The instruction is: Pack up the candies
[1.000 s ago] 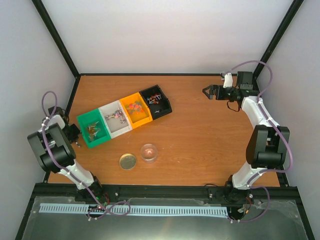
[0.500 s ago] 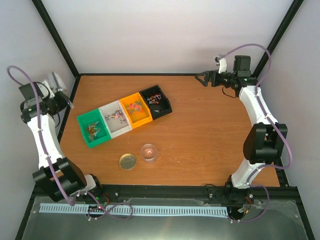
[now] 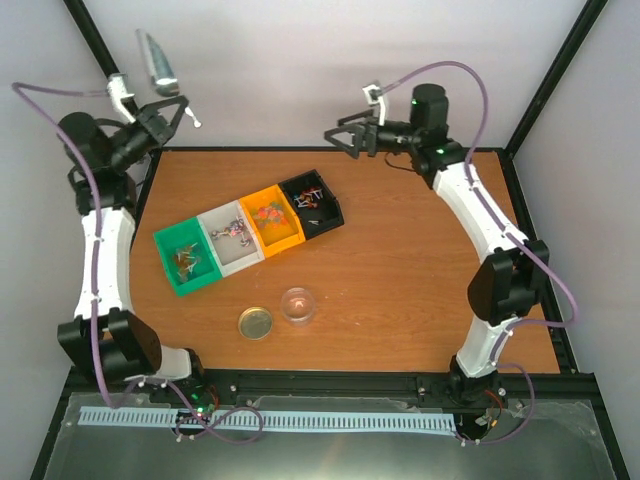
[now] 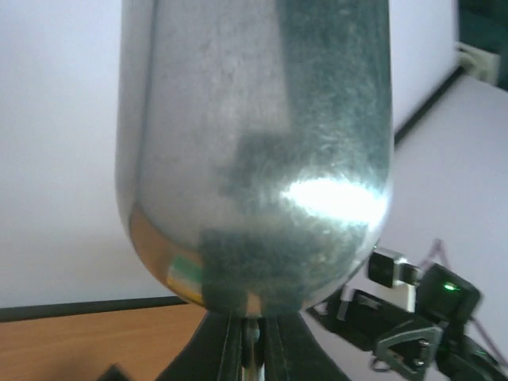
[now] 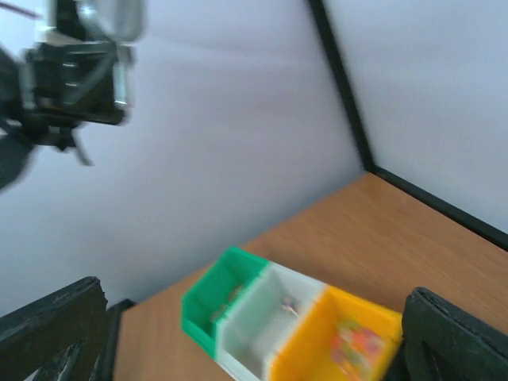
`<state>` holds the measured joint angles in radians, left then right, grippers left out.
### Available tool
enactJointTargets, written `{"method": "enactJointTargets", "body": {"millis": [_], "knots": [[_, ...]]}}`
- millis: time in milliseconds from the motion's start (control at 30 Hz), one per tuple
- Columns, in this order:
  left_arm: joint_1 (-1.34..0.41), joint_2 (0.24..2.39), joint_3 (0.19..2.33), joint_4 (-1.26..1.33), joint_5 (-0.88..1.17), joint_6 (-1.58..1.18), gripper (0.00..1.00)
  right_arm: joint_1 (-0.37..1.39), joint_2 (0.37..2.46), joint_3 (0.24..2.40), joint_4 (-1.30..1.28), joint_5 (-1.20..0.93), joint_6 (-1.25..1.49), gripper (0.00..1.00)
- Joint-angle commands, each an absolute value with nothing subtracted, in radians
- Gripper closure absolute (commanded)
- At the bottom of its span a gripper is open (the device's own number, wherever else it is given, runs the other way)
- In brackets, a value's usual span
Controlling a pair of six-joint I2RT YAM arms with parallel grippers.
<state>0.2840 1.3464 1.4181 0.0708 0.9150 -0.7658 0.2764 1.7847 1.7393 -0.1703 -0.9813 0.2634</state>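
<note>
The candies lie in four bins in a row: green [image 3: 187,257], white [image 3: 231,238], orange [image 3: 271,220] and black [image 3: 311,203]. Small red and pink candies [image 3: 268,213] show in the orange bin, and blurred ones [image 5: 353,345] in the right wrist view. My left gripper [image 3: 168,100] is raised high at the back left, shut on the handle of a shiny metal scoop [image 3: 158,62]. The scoop's bowl [image 4: 254,143] fills the left wrist view, with the left gripper [image 4: 252,349] pinching its stem below. My right gripper [image 3: 345,135] hangs open above the back of the table, empty, with the bins below the right gripper [image 5: 252,305].
A round gold lid [image 3: 255,323] and a clear round jar [image 3: 298,304] sit on the wooden table [image 3: 420,260] in front of the bins. Black frame posts and white walls close in the back and sides.
The left arm has swung up from beside the green bin to high at the back left, carrying the scoop. The right gripper has risen and moved left toward the middle of the back.
</note>
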Motion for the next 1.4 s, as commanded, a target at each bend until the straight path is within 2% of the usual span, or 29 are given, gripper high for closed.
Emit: {"method": "enactJointTargets", "body": {"millis": [0, 300, 1000, 1100, 1233, 1367], "knots": [[0.157, 1.403, 1.458, 0.514, 1.028, -1.056, 0.99, 0.4, 1.847, 1.843, -0.011, -1.056, 0.431, 0.01], [0.003, 1.474, 1.388, 0.855, 1.005, -1.253, 0.99, 0.563, 1.983, 2.013, 0.091, -1.052, 0.623, 0.08], [-0.083, 1.464, 1.203, 0.953, 0.882, -1.297, 0.99, 0.614, 2.031, 2.031, 0.319, -1.052, 0.882, 0.45], [-0.086, 1.464, 1.188, 0.962, 0.87, -1.299, 0.99, 0.614, 2.038, 2.028, 0.366, -1.051, 0.929, 0.56], [-0.091, 1.467, 1.176, 0.976, 0.864, -1.299, 0.99, 0.614, 2.045, 2.014, 0.426, -1.05, 0.976, 0.79], [-0.092, 1.468, 1.172, 0.972, 0.869, -1.292, 0.99, 0.614, 2.04, 2.006, 0.421, -1.055, 0.972, 0.94]]}}
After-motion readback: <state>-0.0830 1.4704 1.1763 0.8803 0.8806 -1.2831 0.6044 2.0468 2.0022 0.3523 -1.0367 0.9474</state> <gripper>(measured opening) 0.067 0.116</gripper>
